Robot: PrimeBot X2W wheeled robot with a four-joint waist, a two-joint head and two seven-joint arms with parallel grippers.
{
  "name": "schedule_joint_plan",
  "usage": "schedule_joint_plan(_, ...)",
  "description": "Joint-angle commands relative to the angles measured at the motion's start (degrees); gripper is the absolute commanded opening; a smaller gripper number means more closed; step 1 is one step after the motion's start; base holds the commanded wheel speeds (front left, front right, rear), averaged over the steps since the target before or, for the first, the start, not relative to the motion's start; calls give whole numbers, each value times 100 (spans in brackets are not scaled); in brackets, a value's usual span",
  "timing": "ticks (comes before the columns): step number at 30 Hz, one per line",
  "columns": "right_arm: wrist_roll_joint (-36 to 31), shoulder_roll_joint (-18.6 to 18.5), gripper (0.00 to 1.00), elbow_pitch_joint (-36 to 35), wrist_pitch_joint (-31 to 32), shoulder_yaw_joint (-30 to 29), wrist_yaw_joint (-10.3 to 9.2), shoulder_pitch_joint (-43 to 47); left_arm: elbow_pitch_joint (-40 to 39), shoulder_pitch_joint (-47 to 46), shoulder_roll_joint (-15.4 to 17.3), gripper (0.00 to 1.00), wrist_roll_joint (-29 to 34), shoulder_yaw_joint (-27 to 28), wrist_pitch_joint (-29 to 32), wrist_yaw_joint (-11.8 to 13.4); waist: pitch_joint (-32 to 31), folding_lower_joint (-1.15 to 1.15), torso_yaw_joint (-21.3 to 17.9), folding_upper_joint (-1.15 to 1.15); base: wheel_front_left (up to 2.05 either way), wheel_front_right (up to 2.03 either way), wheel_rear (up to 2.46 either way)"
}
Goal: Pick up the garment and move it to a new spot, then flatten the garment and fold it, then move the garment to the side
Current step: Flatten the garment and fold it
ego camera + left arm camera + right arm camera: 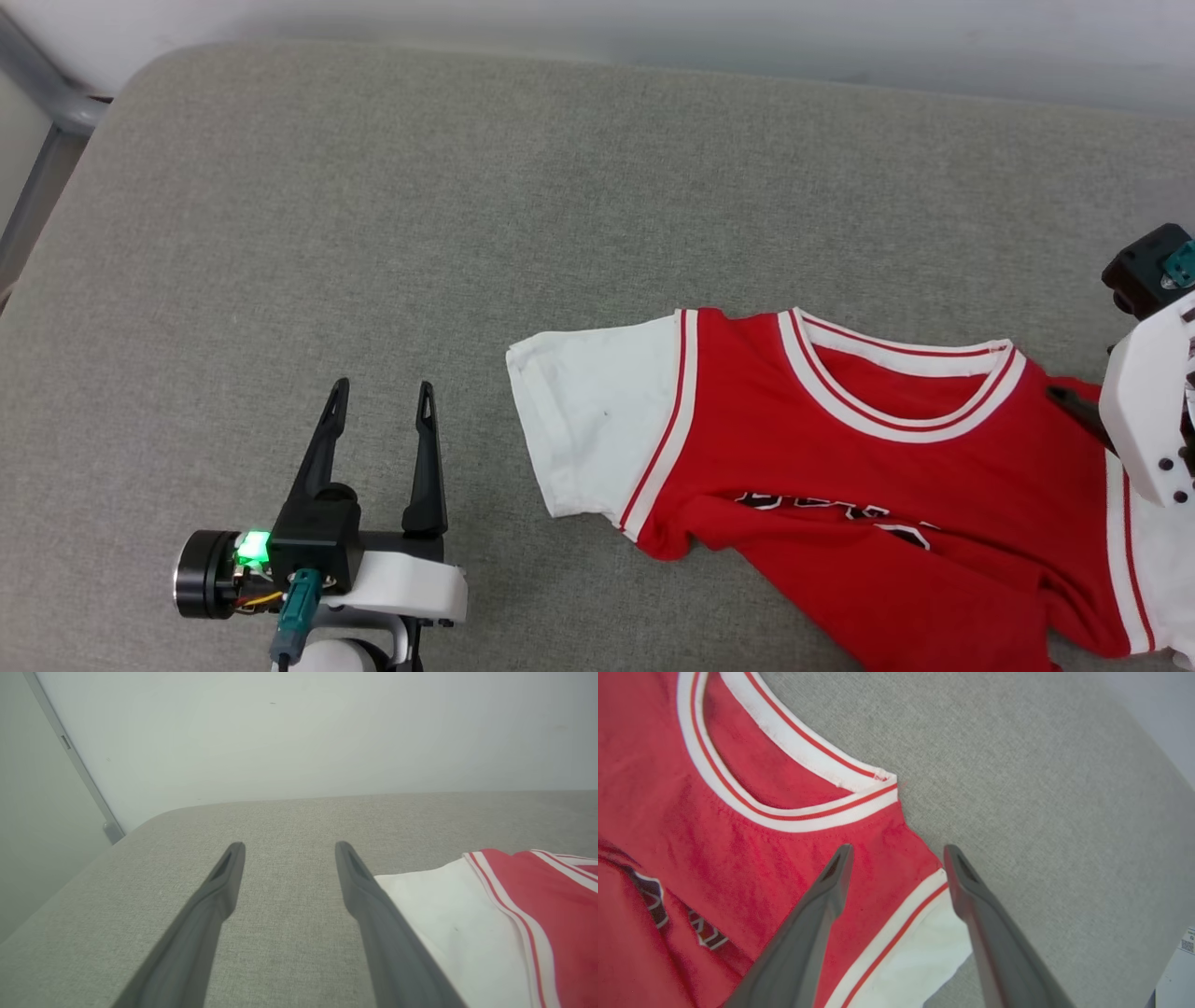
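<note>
The garment (840, 467) lies face up on the grey worktop (373, 233), collar (896, 392) pointing away from the robot. To the collar's left, a white sleeve (588, 420) is spread flat. Below the collar the red body is rumpled, with a fold lying across the chest lettering (840, 513) and hiding part of it. The part nearest the robot runs out of the head view.

The left gripper (383, 387) hovers over bare worktop well left of the collar, just beside the white sleeve's outer edge and not touching it. Its jaws stand wide with nothing between them. The right gripper (899, 849) hangs over the shoulder just right of the collar. Its jaws are also wide and hold nothing, and they straddle the striped trim (896, 924) where red cloth meets the other sleeve.

The garment looks already set at its spot, so the step in hand is probably the flattening. The upper part by the collar is fairly smooth, and the bunched cloth below it is what needs work. The next move likely calls for each gripper to close on a single layer at either side of the collar, or lower at the fold, then draw the cloth apart and toward the robot until the lettering lies clear. The right jaws sit close to a grip. The left must first travel onto the sleeve.
</note>
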Motion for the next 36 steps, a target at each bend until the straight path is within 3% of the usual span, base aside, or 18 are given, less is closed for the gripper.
schedule_joint_plan(1,21,51,100,142,31,77,-8,-104,-22,-107,-1,100,-18,-21,-15,16,150,0,104,0,0,0,0)
schedule_joint_plan(14,287,328,100,1446,-314,1142,-5,-187,45,-249,-44,100,-58,-84,-15,69,402,0,196,0,0,0,0)
schedule_joint_plan(16,367,343,0,1465,-569,1199,-2,-227,60,-203,-45,100,-49,-66,-15,72,352,0,150,0,0,0,0)
schedule_joint_plan(23,643,144,0,1082,-1446,1058,-6,-504,76,-100,21,100,3,-32,-15,28,92,0,0,0,0,0,0)
schedule_joint_plan(29,801,65,0,705,-1761,891,-6,-553,70,-40,32,100,13,-12,-15,20,-41,0,-35,0,0,0,0)
schedule_joint_plan(36,685,361,0,622,-1801,865,-6,-816,37,-34,21,100,4,-46,-15,-9,-10,0,119,0,0,0,0)
